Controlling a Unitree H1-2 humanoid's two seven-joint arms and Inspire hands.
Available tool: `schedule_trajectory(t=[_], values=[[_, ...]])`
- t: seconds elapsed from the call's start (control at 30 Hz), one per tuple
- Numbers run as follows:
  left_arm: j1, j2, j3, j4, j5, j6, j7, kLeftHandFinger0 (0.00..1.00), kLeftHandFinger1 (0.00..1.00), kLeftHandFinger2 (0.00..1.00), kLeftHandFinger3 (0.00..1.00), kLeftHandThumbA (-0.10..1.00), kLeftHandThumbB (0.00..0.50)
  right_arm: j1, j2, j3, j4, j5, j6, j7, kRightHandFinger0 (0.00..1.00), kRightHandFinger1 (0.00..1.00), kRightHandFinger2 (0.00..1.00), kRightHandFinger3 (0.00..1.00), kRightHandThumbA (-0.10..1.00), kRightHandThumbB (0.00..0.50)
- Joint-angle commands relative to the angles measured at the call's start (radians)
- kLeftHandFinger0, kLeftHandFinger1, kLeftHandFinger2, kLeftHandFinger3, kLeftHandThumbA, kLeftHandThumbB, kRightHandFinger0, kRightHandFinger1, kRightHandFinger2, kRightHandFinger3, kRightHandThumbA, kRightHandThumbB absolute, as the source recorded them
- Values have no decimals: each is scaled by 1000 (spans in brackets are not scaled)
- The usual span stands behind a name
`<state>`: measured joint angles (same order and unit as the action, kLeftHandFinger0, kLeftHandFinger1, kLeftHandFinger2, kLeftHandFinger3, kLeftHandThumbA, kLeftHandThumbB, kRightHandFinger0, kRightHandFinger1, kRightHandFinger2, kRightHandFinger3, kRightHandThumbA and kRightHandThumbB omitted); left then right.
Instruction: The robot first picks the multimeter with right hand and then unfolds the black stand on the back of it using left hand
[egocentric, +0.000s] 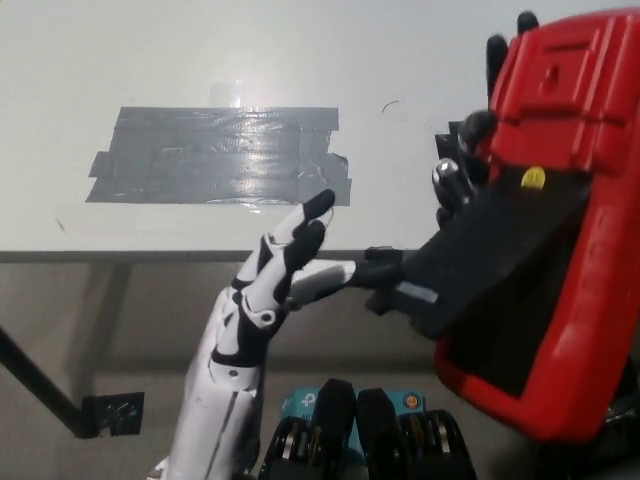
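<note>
Two hands were in my head view at this moment. My black right hand (478, 140) held the red multimeter (570, 250) at the right side of the picture, raised off the table (150, 60) and tilted, with its back turned toward the camera. Only the dark fingertips (497, 52) of that hand showed, wrapped around the left and top edges of the case; the palm was hidden behind the meter.

On the back of the meter, the black stand (490, 255) stood swung out from the case, its free end pointing down and to the left. A yellow dot (533, 178) was visible on the case just above the stand's upper end.

My white left hand (290, 270) reached up from the lower left. Its fingers were spread apart and not wrapped around anything. One finger extended to the right, with its dark tip (382, 268) touching the free lower corner of the stand. The remaining fingers pointed up, apart from the stand.

A patch of grey tape (215, 155) lay flat on the white table, to the left of the meter and beyond the left hand.
</note>
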<state>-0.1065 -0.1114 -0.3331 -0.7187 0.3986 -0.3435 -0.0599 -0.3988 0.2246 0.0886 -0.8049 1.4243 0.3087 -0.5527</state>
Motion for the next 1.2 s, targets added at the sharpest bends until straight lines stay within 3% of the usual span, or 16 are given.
schedule_trajectory(t=[0.0, 0.07, 0.2, 0.27, 0.3, 0.47, 0.57, 0.6, 0.67, 0.7, 0.83, 0.93, 1.0, 1.03, 1.13, 1.17], values=[[58, -20, -67, 21, 73, -108, 2, 1000, 633, 731, 1000, 1000, 498, -99, 119, -22, -35, -53, -127, -147, 0, 121, 415, 533, -100, 110], [70, -33, -80, 26, 122, -126, 25, 1000, 620, 740, 1000, 1000, 500, -118, 133, -26, -29, -65, -136, -181, 0, 216, 683, 580, -100, 102], [88, -28, -132, 45, 119, -127, 72, 1000, 592, 763, 1000, 1000, 500, -145, 139, -34, -20, -85, -149, -224, 0, 303, 896, 617, -100, 76], [119, -20, -165, 65, 52, -127, 73, 957, 619, 740, 1000, 1000, 500, -150, 127, -33, -19, -111, -154, -223, 0, 296, 887, 628, -100, 80], [123, -16, -169, 64, 60, -127, 79, 975, 629, 729, 1000, 1000, 500, -150, 126, -32, -17, -121, -159, -224, 0, 284, 867, 746, -100, 82], [76, 15, -88, 30, 87, -105, 55, 1000, 622, 647, 1000, 1000, 500, -143, 98, -36, -17, -118, -185, -229, 0, 300, 864, 611, -100, 78], [53, 34, -49, 3, 65, -74, 36, 1000, 583, 595, 1000, 1000, 500, -134, 81, -38, -17, -109, -194, -232, 0, 350, 893, 630, -100, 76], [47, 39, -36, -5, 60, -61, 30, 1000, 568, 586, 1000, 1000, 500, -130, 74, -39, -17, -107, -196, -230, 0, 370, 897, 676, -100, 74], [23, 44, -2, -30, 15, -26, 29, 1000, 565, 565, 1000, 1000, 500, -115, 59, -47, -15, -108, -204, -225, 0, 410, 887, 1000, -100, 71], [15, 51, 14, -34, 16, -31, 31, 1000, 578, 596, 1000, 1000, 463, -112, 49, -54, -8, -118, -203, -221, 0, 397, 873, 1000, -100, 75], [39, 71, 96, -13, 58, -100, 69, 1000, 601, 670, 1000, 1000, 415, -127, -33, -136, 67, -88, -212, -228, 0, 383, 808, 1000, -100, 54], [68, 97, 126, 1, 86, -127, 100, 1000, 609, 703, 1000, 1000, 347, -149, -79, -174, 127, -180, -196, -226, 0, 349, 755, 1000, -100, 37], [99, 116, 124, 9, 90, -127, 123, 1000, 588, 667, 1000, 1000, 320, -157, -137, -180, 199, -288, -184, -150, 0, 336, 718, 1000, -100, 9], [111, 126, 116, 18, 91, -127, 135, 1000, 574, 644, 1000, 1000, 304, -170, -184, -175, 249, -371, -174, -116, 0, 333, 711, 1000, -100, 24], [148, 140, 99, 27, 84, -127, 147, 1000, 522, 618, 1000, 1000, 319, -183, -286, -143, 356, -497, -167, -37, 0, 326, 732, 1000, -100, 10], [157, 145, 91, 31, 81, -127, 151, 898, 499, 616, 1000, 1000, 322, -198, -318, -130, 404, -565, -167, -42, 0, 346, 801, 1000, -100, 44]])
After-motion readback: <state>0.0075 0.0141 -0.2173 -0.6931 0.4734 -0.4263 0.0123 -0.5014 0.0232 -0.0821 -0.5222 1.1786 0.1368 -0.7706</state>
